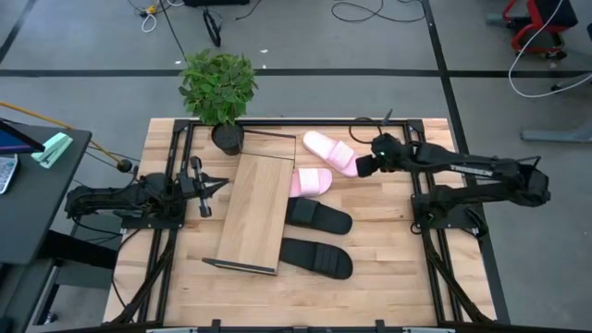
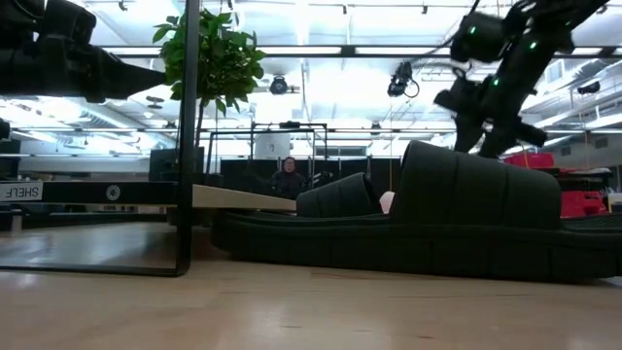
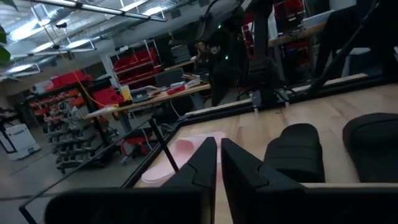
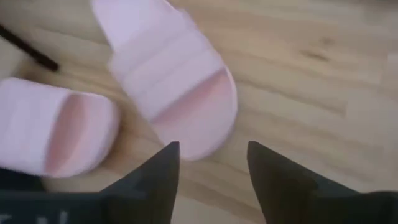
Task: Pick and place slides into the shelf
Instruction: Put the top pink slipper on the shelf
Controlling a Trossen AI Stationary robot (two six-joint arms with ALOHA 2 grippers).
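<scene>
**Right gripper poised over a pink slide, shelf bare**

Four slides lay on the wooden tabletop (image 1: 388,250), all to the right of the shelf (image 1: 256,211) in the high view. The shelf was a long light-wood board with thin dark frame pieces at its ends, lying slightly askew, and nothing rested on its top. Two slides were pale pink with broad, softly ribbed straps and open toes: the far pink slide (image 1: 330,152) lay angled near the table's back edge, and the near pink slide (image 1: 311,181) lay just beside the shelf's long edge. Two were black with wide straps: the upper black slide (image 1: 319,216) and the lower black slide (image 1: 317,256) lay one after the other toward the front of the table, both close against the shelf.

The right gripper (image 4: 212,163) hung just above the rounded end of the far pink slide, its fingers set apart with a clear gap between them, gripping nothing and touching nothing.

The left gripper (image 3: 219,163) waited at the shelf's left side, fingers nearly together with only a thin slit between them, empty. A potted plant (image 1: 218,88) stood at the shelf's far end.
</scene>
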